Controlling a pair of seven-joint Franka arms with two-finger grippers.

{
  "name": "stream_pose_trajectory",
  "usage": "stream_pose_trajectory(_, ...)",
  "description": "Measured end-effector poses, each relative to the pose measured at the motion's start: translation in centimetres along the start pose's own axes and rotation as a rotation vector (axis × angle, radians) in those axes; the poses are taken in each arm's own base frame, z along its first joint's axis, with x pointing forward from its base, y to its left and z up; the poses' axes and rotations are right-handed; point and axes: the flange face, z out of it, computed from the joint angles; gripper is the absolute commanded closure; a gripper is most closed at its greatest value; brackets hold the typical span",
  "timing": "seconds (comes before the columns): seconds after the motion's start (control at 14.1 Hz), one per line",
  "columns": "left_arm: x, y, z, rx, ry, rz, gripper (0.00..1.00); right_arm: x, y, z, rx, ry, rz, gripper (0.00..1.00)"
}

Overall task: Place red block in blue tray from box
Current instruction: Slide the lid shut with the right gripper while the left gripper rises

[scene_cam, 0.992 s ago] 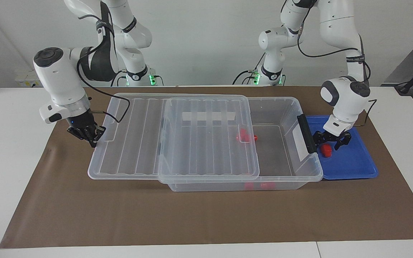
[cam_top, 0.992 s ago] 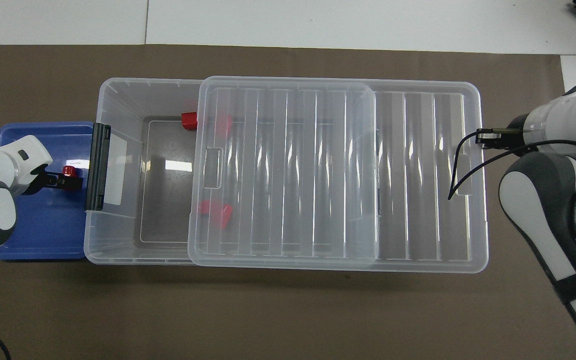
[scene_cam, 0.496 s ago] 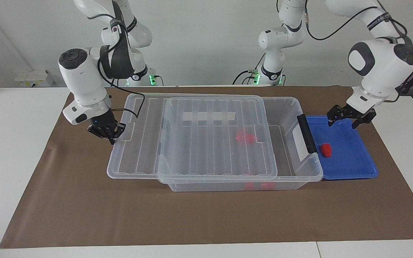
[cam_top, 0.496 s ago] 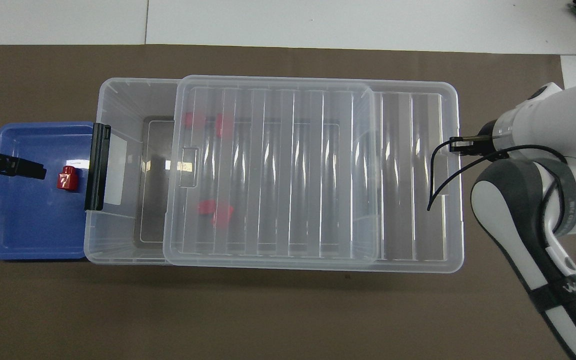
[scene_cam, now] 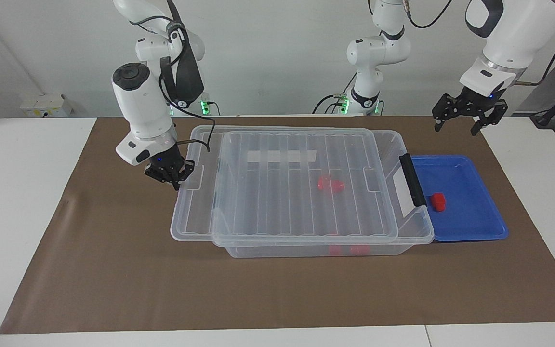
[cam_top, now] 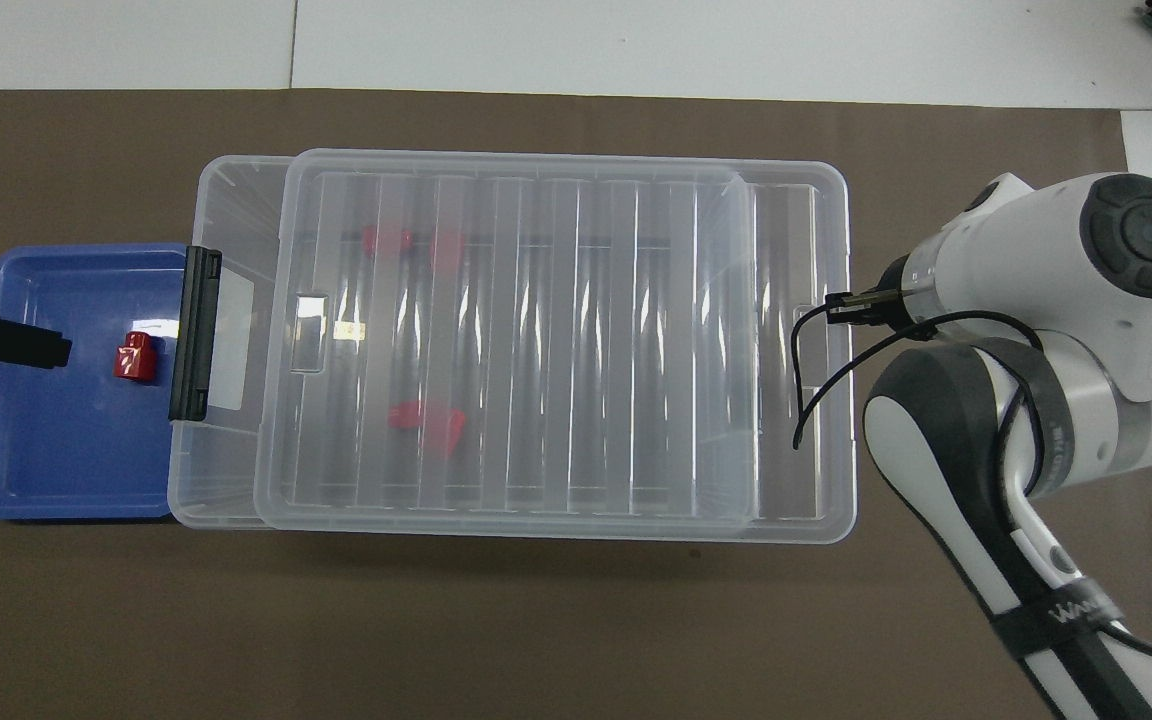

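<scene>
The red block (scene_cam: 438, 201) lies loose in the blue tray (scene_cam: 470, 226), near the box's black handle (scene_cam: 411, 179); it also shows in the overhead view (cam_top: 133, 357) in the tray (cam_top: 56, 470). My left gripper (scene_cam: 468, 118) is open and empty, raised high over the tray; its tip shows in the overhead view (cam_top: 36, 345). My right gripper (scene_cam: 170, 174) is shut on the end tab of the clear ribbed lid (scene_cam: 282, 193), which lies along the top of the box (scene_cam: 393, 142) and covers most of it. The same gripper (cam_top: 841, 308) and lid (cam_top: 556, 340) show in the overhead view.
Other red pieces (scene_cam: 330, 184) (cam_top: 426, 420) lie inside the box under the lid, some (cam_top: 386, 240) by its wall farther from the robots. Box and tray stand end to end on a brown mat (scene_cam: 258, 294). A white label strip (scene_cam: 281, 156) shows through the lid.
My left gripper rose away from the tray, leaving the red block lying there. My right gripper slid the lid toward the left arm's end, covering more of the box.
</scene>
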Motion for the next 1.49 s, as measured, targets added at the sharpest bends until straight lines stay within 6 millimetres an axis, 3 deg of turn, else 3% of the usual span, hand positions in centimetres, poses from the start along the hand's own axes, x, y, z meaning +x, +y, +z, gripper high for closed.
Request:
stream_pose_trajectory(0.21, -0.1, -0.1, 0.6, -0.003, -0.012, -0.002, 0.0, -0.4, -2.5, -0.1, 0.007, -0.001, -0.04, 1.0)
stream_pose_trajectory(0.35, 0.2, 1.2, 0.7, -0.007, -0.01, 0.016, 0.0, -0.6, -3.7, -0.1, 0.009, -0.002, -0.061, 1.0)
stream_pose_trajectory(0.64, 1.3, 9.0, 0.6, -0.008, -0.007, -0.026, 0.0, -0.7, -4.0, -0.1, 0.01, -0.002, -0.066, 1.0)
stream_pose_trajectory(0.78, 1.4, 11.7, 0.7, -0.009, -0.009, 0.0, 0.0, -0.9, -4.5, -0.2, 0.011, -0.002, -0.075, 1.0)
stream_pose_trajectory(1.2, 1.3, 14.5, 0.8, -0.011, -0.008, -0.004, 0.0, -1.3, -6.2, 0.0, 0.013, -0.006, -0.105, 1.0)
stream_pose_trajectory(1.49, 1.3, 15.1, 0.7, -0.014, -0.005, -0.021, 0.0, -1.4, -6.5, 0.0, 0.014, -0.007, -0.109, 1.0)
